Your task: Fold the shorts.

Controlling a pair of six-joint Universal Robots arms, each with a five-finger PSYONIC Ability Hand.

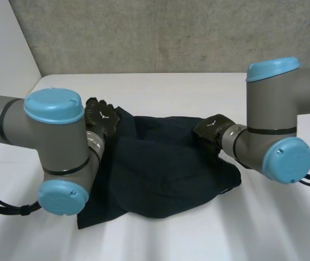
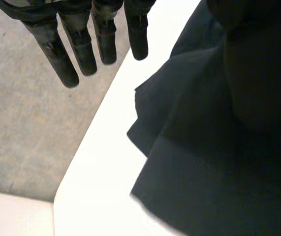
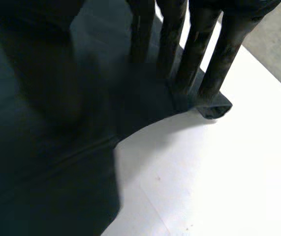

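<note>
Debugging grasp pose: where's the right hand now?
Head view, right side: the right hand is at the far right edge of the dark shorts on the white table. Its wrist view shows straight fingers over a corner of the cloth.

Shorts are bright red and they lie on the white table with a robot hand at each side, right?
Not quite. The shorts are dark navy, not bright red; the head view shows it. They do lie on the white table, with the left hand at one side and the right hand at the other.
</note>
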